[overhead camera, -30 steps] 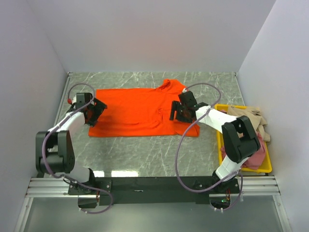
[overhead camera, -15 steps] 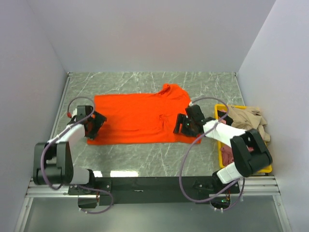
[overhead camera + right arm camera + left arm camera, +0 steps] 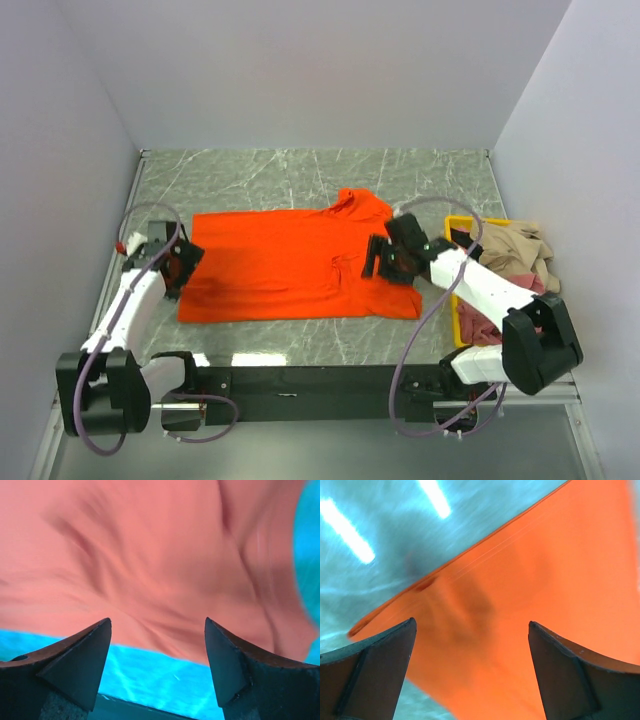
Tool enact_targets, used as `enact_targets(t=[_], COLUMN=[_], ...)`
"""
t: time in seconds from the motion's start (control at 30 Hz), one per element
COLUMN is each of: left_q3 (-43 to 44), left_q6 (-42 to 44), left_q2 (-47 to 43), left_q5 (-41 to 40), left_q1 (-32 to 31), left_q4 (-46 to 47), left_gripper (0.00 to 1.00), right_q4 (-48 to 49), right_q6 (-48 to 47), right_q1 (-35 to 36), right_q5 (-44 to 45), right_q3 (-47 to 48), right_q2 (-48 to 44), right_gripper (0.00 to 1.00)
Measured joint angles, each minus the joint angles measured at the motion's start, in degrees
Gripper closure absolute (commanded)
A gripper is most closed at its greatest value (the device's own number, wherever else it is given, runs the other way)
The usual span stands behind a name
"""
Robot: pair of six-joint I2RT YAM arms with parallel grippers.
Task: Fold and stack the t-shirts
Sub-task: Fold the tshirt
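**Orange-red shirt lying spread between two open hands**

From above, the orange-red t-shirt is lying spread and mostly smooth on the grey, white-veined, marble-look table. It is reaching from one hand to the other. The left hand is sitting at one side edge. The right hand is resting over the opposite end, just below the rumpled sleeve. Outward of the right hand, a yellow plastic bin is holding the crumpled beige t-shirt and the dusty pink t-shirt. Plain pale walls are enclosing the table.

At the left wrist, the dark wedge-shaped fingers are standing wide apart, pinching nothing. Soft matte orange cloth with a stitched hem is running diagonally ahead, and the glossy table is reflecting light strips.

At the right wrist, the fingers are likewise spreading wide. Wrinkled, blurred cloth is lying ahead, with a strip of table just before the tips.
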Motion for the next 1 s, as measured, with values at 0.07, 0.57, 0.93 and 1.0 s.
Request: enact_targets(t=[0.07,0.57,0.93,1.0], left_q3=[5.0,41.8,50.9,50.1], left_q6=[0.3,9.9,14.1,14.2], left_q2=[2.5,44.6,57.1,57.3], left_q5=[-1.0,1.5,5.1,5.4], left_q1=[0.4,4.5,4.5,4.5], left_q4=[0.0,5.2,4.5,4.5], left_gripper=[0.01,0.15,0.43,0.44], right_q4=[-0.9,-7.1,-9.4,-9.3], right_q6=[-1.2,-8.8,-12.1,-12.2], right_q1=[0.0,-1.1,-3.1,-3.2], right_q5=[2.1,15.4,14.8,14.6], right_q3=[7.4,71.1,82.4,82.9], right_q2=[2.3,49.6,61.4,62.2], right_gripper=[0.18,0.19,0.2,0.2])
